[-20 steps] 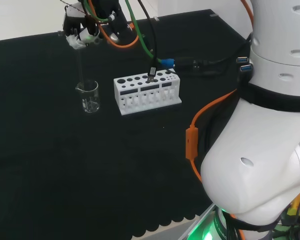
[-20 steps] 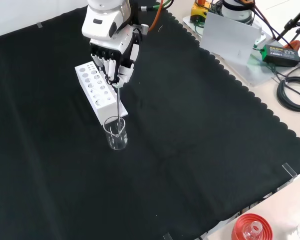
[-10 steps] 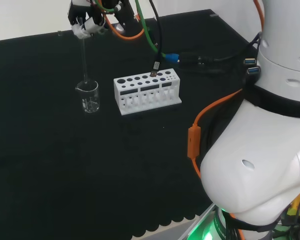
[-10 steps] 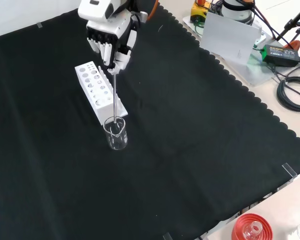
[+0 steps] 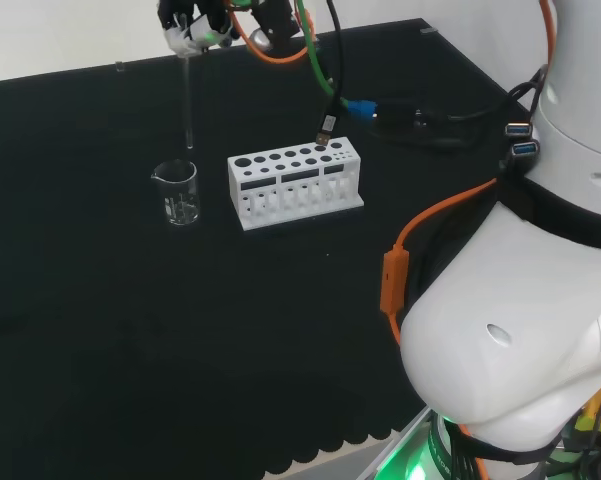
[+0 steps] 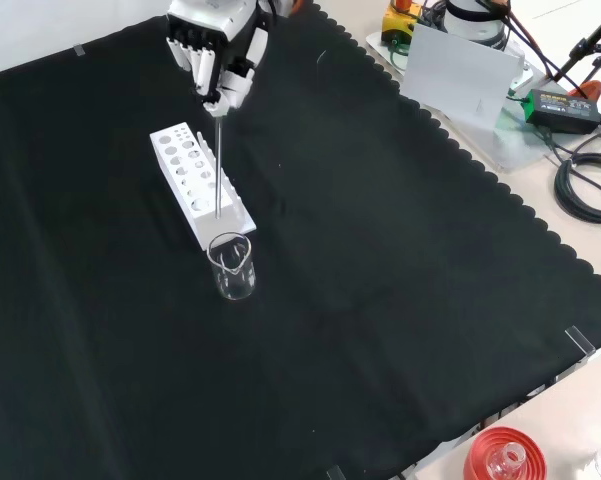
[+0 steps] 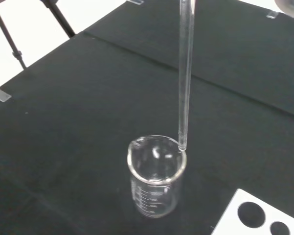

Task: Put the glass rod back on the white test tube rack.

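Hanging upright from the hand (image 5: 192,22) at the top of the head view, the glass rod (image 5: 188,100) is pinched at its upper end by curled fingers, its lower tip clear above the rim of the small glass beaker (image 5: 178,192). That beaker stands on the black cloth of the worktop (image 5: 100,330), just to the left of the white test tube rack (image 5: 294,184), apart from it. Orange and green cables loop down from the hand toward the rack, and a loose plug end (image 5: 326,127) dangles just above the rack's right part.

Seen from the front, the hand (image 6: 213,45) comes in at the top edge with fingers closed on the rod (image 6: 218,160), which runs straight down across the rack (image 6: 198,183); its tip ends near the rack's nearer end, above the beaker (image 6: 232,266). The beaker sits just beside that nearer end of the rack. A red ribbed ring stand (image 6: 504,456) lies at the lower right, off the cloth.

At the wrist, the rod (image 7: 185,73) drops past the camera to a tip that lines up with the beaker's (image 7: 155,176) rim; whether it touches cannot be told here. A corner of the rack (image 7: 257,215), with round holes, shows beside the beaker.
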`<state>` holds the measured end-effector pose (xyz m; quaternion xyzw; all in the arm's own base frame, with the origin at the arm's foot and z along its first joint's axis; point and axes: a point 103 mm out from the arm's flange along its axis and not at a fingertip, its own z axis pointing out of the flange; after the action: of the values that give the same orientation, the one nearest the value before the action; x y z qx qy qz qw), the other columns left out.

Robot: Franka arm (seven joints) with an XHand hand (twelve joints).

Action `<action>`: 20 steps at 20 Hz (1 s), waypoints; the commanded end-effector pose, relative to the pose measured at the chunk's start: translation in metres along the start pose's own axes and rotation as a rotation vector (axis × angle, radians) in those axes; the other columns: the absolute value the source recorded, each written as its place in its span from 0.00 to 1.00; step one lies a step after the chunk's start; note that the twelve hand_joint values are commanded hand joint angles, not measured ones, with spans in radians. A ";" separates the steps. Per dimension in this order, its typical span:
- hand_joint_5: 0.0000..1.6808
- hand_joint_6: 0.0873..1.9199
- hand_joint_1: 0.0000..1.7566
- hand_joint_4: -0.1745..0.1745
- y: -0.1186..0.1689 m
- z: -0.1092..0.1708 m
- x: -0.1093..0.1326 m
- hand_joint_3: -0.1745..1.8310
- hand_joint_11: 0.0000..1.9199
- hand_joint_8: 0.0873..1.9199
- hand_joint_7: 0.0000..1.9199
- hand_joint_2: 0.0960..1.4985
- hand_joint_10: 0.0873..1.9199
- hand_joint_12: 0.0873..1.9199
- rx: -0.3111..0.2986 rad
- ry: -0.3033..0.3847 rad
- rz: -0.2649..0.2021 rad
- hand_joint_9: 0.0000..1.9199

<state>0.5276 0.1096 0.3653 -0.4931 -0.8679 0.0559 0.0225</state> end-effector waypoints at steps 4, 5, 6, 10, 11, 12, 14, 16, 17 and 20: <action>0.59 0.51 0.67 0.00 -0.018 0.002 -0.026 0.00 0.87 0.28 0.82 0.78 0.15 0.38 0.004 -0.002 0.048 0.92; 0.59 0.51 0.67 0.00 -0.019 0.003 -0.028 0.00 0.87 0.28 0.82 0.78 0.15 0.38 0.005 -0.003 0.052 0.92; 0.59 0.51 0.67 0.00 -0.021 0.003 -0.031 0.00 0.87 0.28 0.82 0.78 0.15 0.38 0.005 -0.002 0.058 0.92; 0.59 0.51 0.67 0.00 -0.028 0.004 -0.040 0.00 0.87 0.28 0.82 0.78 0.15 0.38 0.006 -0.001 0.075 0.92; 0.59 0.51 0.67 0.00 -0.028 0.004 -0.042 0.00 0.87 0.28 0.82 0.78 0.15 0.38 0.006 0.000 0.078 0.92; 0.59 0.51 0.67 0.00 -0.029 0.004 -0.042 0.00 0.87 0.28 0.82 0.78 0.15 0.38 0.007 -0.002 0.081 0.92; 0.59 0.51 0.67 0.00 -0.030 0.004 -0.043 0.00 0.87 0.28 0.82 0.78 0.15 0.38 0.001 0.003 0.091 0.92; 0.59 0.51 0.67 0.00 -0.036 0.005 -0.052 0.00 0.87 0.28 0.82 0.78 0.15 0.38 0.004 0.004 0.105 0.92; 0.59 0.51 0.67 0.00 -0.038 0.006 -0.056 0.00 0.87 0.28 0.82 0.78 0.15 0.38 0.009 -0.001 0.110 0.92; 0.59 0.51 0.67 0.00 -0.045 0.006 -0.066 0.00 0.87 0.28 0.82 0.78 0.15 0.38 0.013 -0.002 0.122 0.92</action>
<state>0.5241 0.0499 0.3653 -0.5345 -0.8427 0.0600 0.0223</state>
